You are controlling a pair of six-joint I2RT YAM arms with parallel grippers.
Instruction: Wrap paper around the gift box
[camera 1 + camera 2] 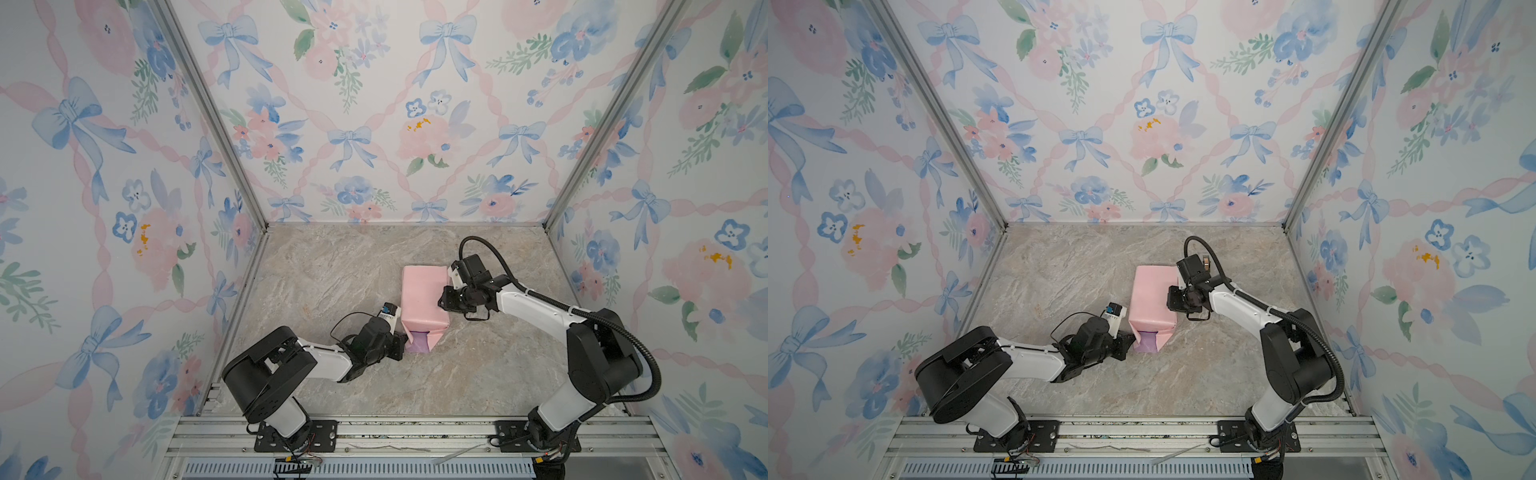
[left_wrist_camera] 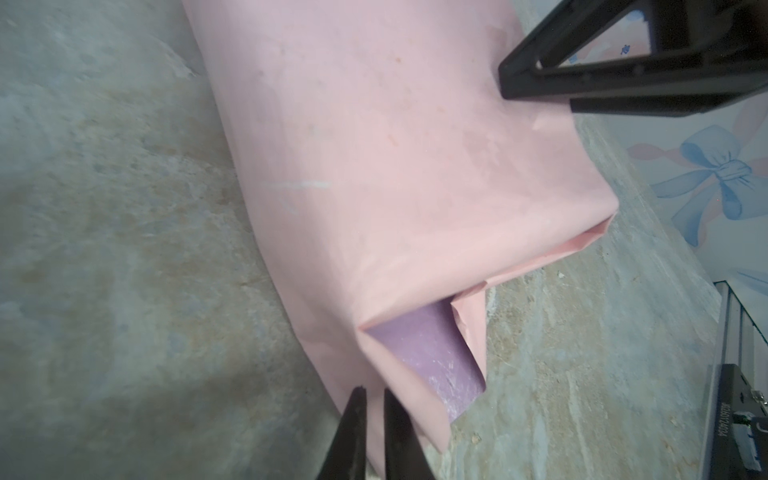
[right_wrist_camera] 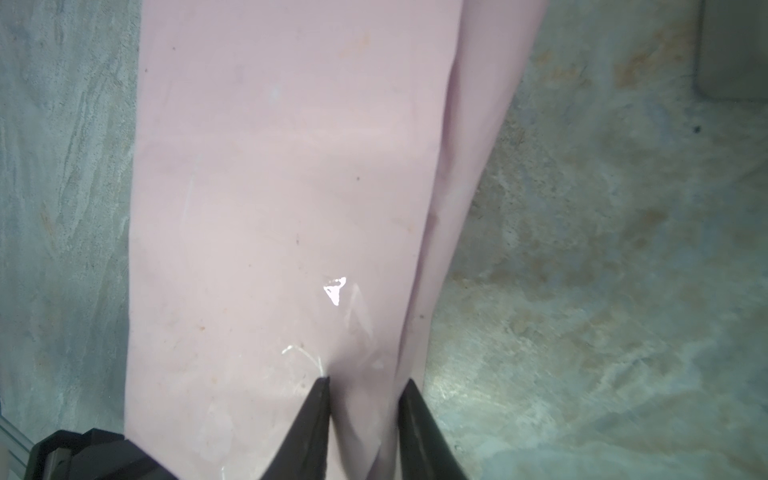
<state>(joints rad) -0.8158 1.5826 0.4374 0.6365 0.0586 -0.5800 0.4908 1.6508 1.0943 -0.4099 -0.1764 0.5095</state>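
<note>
Paper (image 1: 422, 297), pink side out, forms a parcel at the marble table (image 1: 324, 266) centre. Left gripper (image 2: 373, 395), almost closed, pinches its loose 6 o'clock flap; right gripper (image 3: 368, 381), part open, straddles its 3 o'clock edge.

Wallpaper of blue bows, pink ribbons and flowers covers the three walls (image 1: 353, 124). Aluminium posts (image 1: 216, 124) stand in the corners. The marbled grey-beige tabletop (image 1: 332, 270) sits in soft, even light.
</note>
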